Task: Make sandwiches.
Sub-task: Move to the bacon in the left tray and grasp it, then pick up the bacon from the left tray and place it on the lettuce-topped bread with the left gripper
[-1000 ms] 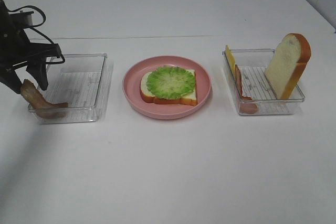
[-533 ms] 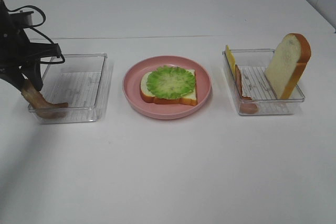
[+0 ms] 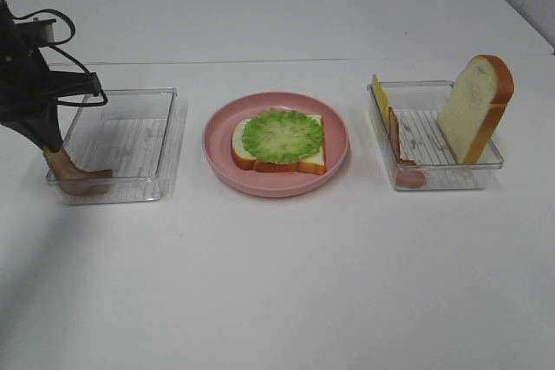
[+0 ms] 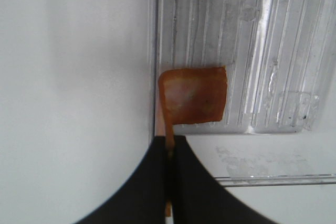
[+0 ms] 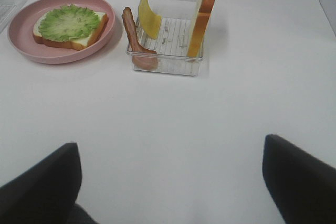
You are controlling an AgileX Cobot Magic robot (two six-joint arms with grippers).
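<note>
A bread slice [image 3: 245,152] topped with green lettuce [image 3: 282,133] lies on the pink plate [image 3: 217,166] at the centre. My left gripper [image 3: 52,145] is shut on the upper end of a brown bacon strip [image 3: 80,179] at the front left corner of the left clear tray [image 3: 130,140]. In the left wrist view the closed fingers [image 4: 152,182] pinch the strip [image 4: 193,98]. The right tray [image 3: 438,178] holds an upright bread slice [image 3: 473,110], yellow cheese [image 3: 379,93] and another bacon strip [image 3: 397,145]. My right gripper [image 5: 173,182] is open and empty, well short of that tray [image 5: 168,62].
The right wrist view shows the plate [image 5: 63,60], the lettuce [image 5: 68,22], the cheese [image 5: 148,17], the bacon [image 5: 134,40] and the upright bread [image 5: 202,17]. The left tray holds only the bacon strip. White table surrounds everything.
My left gripper has dropped lower over the bacon strip's upper end and its fingers have closed on it. Everything else is unmoved.
</note>
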